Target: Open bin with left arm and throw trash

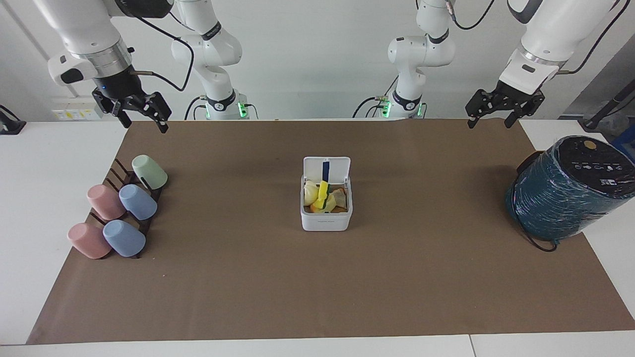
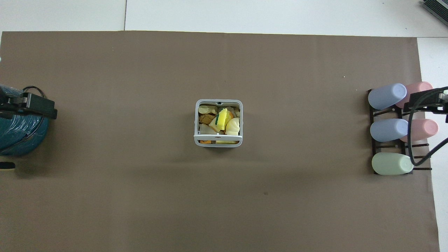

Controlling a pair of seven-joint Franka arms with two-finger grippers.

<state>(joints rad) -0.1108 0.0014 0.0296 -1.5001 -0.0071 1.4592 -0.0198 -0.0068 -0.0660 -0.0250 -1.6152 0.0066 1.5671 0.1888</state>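
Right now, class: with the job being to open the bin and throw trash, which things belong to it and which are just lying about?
Job:
- bin, lid up
- trash inside it

Lying about:
- cups on rack
- teal cylinder

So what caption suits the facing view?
Open bin full of trash at mid-table; both claws, left and right, raised and open.

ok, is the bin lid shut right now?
No, the bin stands open, its lid tipped upright toward the robots, with the trash showing inside.
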